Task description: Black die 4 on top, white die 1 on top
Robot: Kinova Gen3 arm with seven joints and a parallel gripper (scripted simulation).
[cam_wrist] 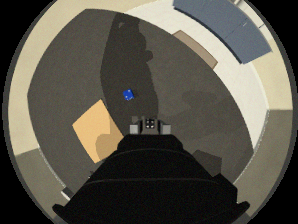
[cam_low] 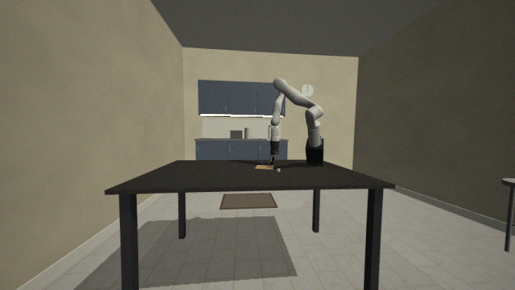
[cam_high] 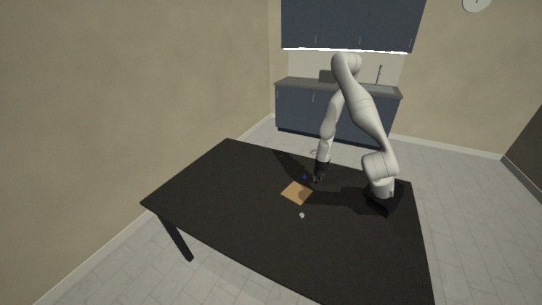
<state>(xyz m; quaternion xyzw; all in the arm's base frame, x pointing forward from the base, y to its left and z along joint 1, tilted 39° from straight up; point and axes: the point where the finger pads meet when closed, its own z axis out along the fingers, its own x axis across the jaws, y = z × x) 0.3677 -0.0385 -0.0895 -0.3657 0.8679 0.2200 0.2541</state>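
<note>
My gripper (cam_high: 317,181) (cam_low: 272,162) (cam_wrist: 150,124) is low over the table beside the mat, its fingers partly open. The black die (cam_wrist: 150,123) shows between the fingers, with a gap on each side; its visible face has white pips in a square pattern, like a 4. The top and exterior views do not show it clearly. The white die (cam_high: 301,215) (cam_low: 278,170) lies on the table in front of the mat; its top face is too small to read. The tan mat (cam_high: 290,193) (cam_low: 262,167) (cam_wrist: 94,125) lies flat, with no die on it.
The blue die (cam_high: 304,176) (cam_low: 262,163) (cam_wrist: 128,94) lies on the table behind the mat, off the mat, to the left of the gripper in the top view. The arm's black base block (cam_low: 314,156) stands at the table's right rear. The arm's shadow crosses part of the mat.
</note>
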